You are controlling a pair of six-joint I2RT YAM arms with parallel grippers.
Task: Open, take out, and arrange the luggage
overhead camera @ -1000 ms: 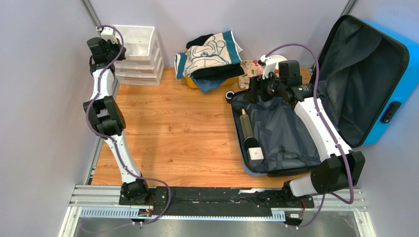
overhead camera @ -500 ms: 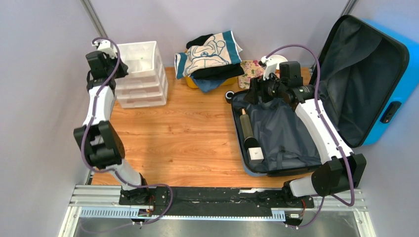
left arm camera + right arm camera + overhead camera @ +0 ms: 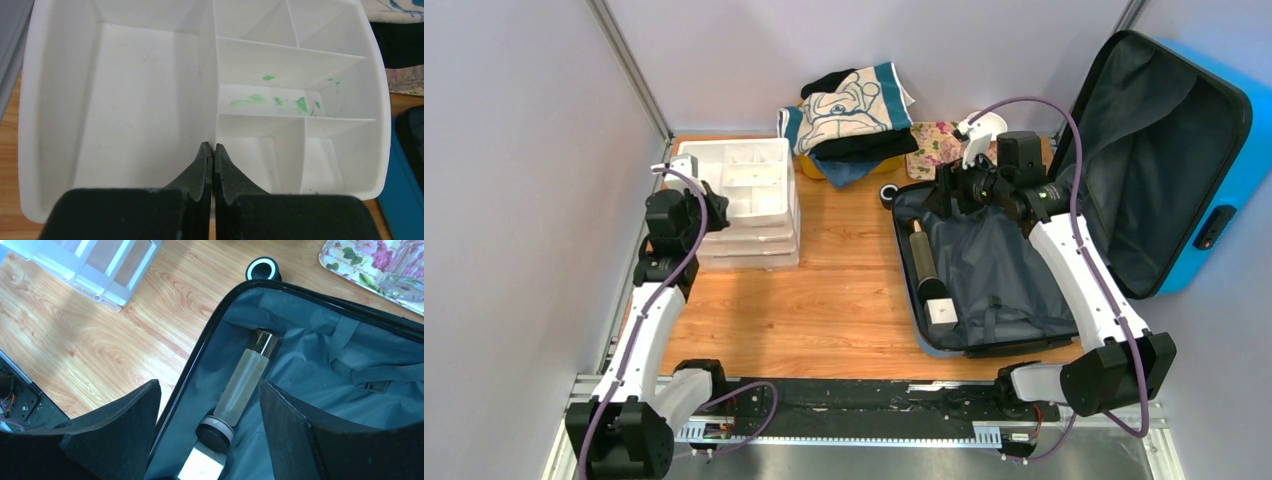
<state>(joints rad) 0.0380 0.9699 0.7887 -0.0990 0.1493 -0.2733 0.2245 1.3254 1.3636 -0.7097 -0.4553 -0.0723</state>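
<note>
The luggage (image 3: pixel 999 275) lies open on the right of the surface, with a frosted bottle (image 3: pixel 245 382) along its side wall. The right claw (image 3: pixel 209 390) hangs spread above that bottle: lower it square across the body, close at mid-length, and lift clear of the lining. The left claw (image 3: pixel 210 150) pinches the centre divider of the white organiser (image 3: pixel 120 100).

Bright-blue suitcase (image 3: pixel 1236 170) with dark grey lining; white organizer (image 3: pixel 125 100) smeared green; rose-patterned tray (image 3: pixel 350 257); orange wood-grain counter (image 3: pixel 844 270).
</note>
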